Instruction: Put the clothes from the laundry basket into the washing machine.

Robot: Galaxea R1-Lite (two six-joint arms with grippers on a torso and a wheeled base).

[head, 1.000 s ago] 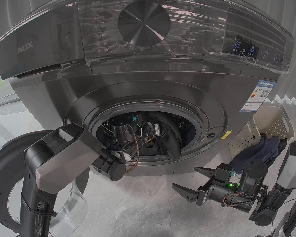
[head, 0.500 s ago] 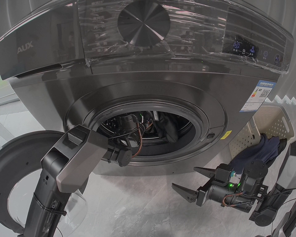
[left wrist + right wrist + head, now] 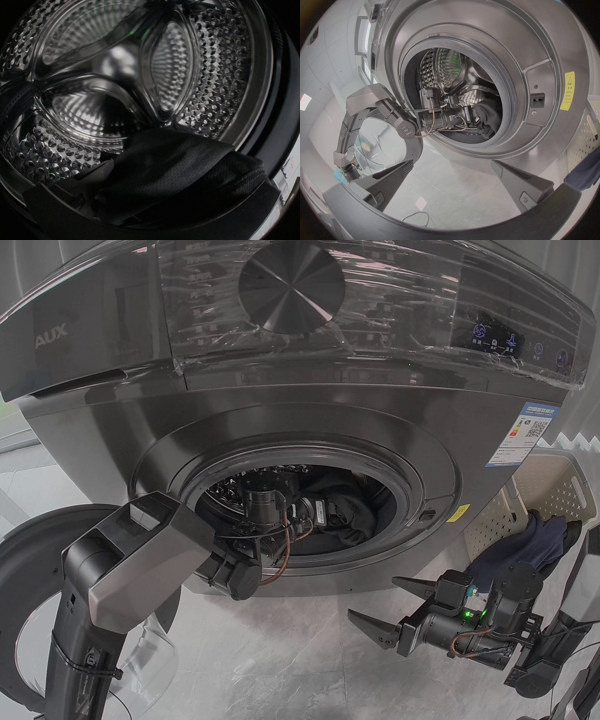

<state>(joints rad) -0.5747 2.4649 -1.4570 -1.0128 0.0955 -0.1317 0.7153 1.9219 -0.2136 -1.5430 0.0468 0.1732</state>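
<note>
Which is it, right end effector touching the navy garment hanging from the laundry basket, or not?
Apart. Right wrist view: the open right end effector holds nothing, with a visible gap to the navy garment.

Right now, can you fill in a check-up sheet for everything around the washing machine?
Surface: grey tiled floor.
Job's things: black garment inside the washing machine, door open; navy clothes hanging over the laundry basket rim.
Clutter: nothing seen.
Grippers: left pincer open in the washing machine, at the black garment; right pincer open above the floor.
Cables: brown cable at the left wrist; thin cable on the floor.
Surroundings: white tiled wall.
</note>
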